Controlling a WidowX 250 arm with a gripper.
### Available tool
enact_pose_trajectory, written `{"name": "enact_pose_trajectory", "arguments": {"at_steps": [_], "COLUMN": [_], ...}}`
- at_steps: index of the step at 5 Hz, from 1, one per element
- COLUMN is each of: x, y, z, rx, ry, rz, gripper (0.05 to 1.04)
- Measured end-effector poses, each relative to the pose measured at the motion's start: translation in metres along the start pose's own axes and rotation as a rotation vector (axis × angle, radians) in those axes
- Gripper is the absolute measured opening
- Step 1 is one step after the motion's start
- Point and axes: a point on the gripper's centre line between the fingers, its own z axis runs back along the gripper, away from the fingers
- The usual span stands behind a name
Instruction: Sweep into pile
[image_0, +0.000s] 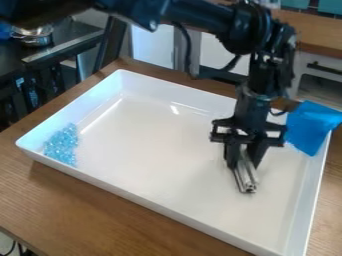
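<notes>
The gripper (245, 155) hangs over the right part of the white tray (160, 194), its two fingers closed around a silver metal bar (247, 179). The bar slants down toward the camera, its end low over the tray floor. Just right of the gripper is a bright blue sheet (310, 127), overlapping the tray's right edge in the view; whether it joins the bar is hidden. Small light-blue pieces (62, 145) lie clustered in the tray's left corner, far from the gripper.
Raised white walls surround the tray, which rests on a brown wooden table (80, 205). The arm crosses above the tray's back edge. A metal pot (33, 36) stands on a dark surface at the upper left, with white cabinets behind the table.
</notes>
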Motion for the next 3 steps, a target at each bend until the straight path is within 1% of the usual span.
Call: {"name": "enact_pose_trajectory", "arguments": {"at_steps": [1, 2, 3], "x": [0.011, 0.017, 0.012], "y": [0.014, 0.030, 0.037], "z": [0.000, 0.030, 0.048], "rx": [-0.025, -0.097, -0.137], "ry": [0.037, 0.014, 0.026], "rz": [0.007, 0.000, -0.011], "gripper": [0.748, 0.991, 1.002]}}
